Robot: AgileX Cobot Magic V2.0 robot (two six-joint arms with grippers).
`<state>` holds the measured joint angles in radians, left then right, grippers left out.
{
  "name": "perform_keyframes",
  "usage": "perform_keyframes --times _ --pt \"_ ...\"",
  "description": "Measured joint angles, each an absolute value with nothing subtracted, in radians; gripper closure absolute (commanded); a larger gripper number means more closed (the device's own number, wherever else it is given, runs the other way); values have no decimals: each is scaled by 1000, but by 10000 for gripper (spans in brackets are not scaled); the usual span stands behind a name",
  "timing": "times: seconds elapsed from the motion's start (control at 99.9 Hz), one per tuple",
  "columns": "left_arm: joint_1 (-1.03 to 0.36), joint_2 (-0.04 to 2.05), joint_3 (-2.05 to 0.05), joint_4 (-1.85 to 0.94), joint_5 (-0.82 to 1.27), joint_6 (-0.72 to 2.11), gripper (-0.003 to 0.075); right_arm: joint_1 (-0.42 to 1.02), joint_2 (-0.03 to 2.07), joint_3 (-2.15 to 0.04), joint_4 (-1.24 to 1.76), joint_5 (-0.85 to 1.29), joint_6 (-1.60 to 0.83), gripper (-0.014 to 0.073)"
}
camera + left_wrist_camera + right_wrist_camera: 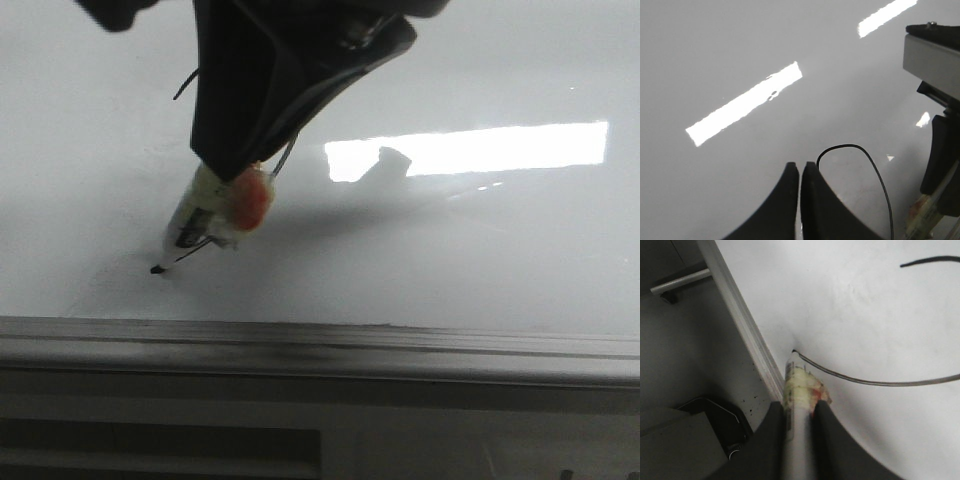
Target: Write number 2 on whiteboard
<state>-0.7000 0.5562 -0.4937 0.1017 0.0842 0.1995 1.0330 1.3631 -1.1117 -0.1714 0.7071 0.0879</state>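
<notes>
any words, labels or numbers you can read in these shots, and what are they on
No printed text can be read in any view.
Marker in the right gripper: its barrel has dark marks, too blurred to read.
Whiteboard: only a hand-drawn black line, an unfinished stroke at the marker tip, not a readable number yet.
Left gripper: no label visible.

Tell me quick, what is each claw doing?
Left gripper: closed, holding nothing.
Right gripper: closed on a white tape-wrapped marker pen, tip touching the glossy whiteboard.
</notes>
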Motion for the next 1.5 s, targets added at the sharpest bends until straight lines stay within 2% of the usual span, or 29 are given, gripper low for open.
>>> perform_keyframes --times 0.32,0.56,0.66,0.78,0.851,1.011,1.181,1.381,1.431,1.501 --pt "-700 556 -494 102 84 200 739 1033 1147 -966 -259 875 210 662" --pt "-716 556 -494 102 81 200 733 1061 1034 -946 -294 799 220 664" --pt "-780 570 -494 102 85 200 638 1098 1000 -946 -294 773 220 664" --pt "-897 637 -494 108 93 200 428 1128 993 -945 -294 750 214 664" --pt "-971 688 -494 149 93 200 381 1141 995 -945 -294 729 209 664" --pt "-1066 812 -494 260 89 200 383 1148 1019 -945 -294 700 205 664" --pt "-1050 909 -494 283 32 200 383 1180 1045 -945 -296 665 203 664" --pt "-1008 927 -494 286 12 200 384 1241 1055 -947 -302 621 198 664" --pt "-1007 927 -494 286 12 200 404 1243 1059 -947 -305 617 198 664" --pt "-1007 927 -494 288 18 200 514 1247 1066 -949 -309 615 198 664"
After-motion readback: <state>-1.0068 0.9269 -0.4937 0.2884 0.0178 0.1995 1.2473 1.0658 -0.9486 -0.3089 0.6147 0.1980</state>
